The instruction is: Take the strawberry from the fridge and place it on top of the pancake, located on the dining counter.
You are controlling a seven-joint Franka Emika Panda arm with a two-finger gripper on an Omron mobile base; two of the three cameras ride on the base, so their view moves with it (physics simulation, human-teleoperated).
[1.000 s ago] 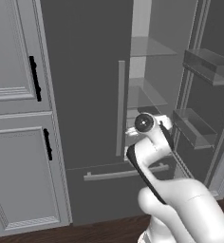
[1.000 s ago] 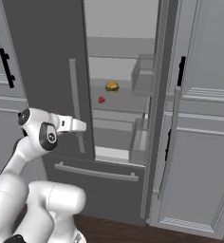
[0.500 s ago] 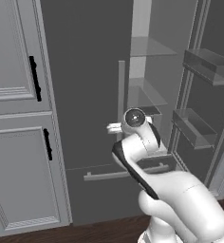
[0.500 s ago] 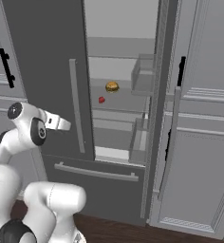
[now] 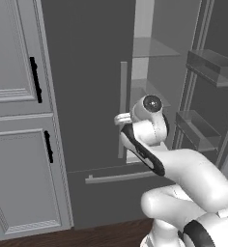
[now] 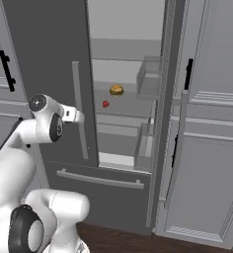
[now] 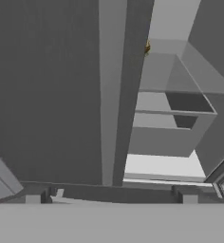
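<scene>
sitting on fridge [image 6: 49, 49] shelf, strawberry [image 6: 105, 104], burger [image 6: 117, 90] beside

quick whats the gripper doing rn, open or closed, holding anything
Gripper: open, fingers spread wide, holding nothing; it faces the fridge, and the strawberry is on a shelf inside.

A tiny red strawberry [image 6: 105, 104] lies on a shelf inside the dark grey fridge [image 6: 44, 74], right door open.
</scene>
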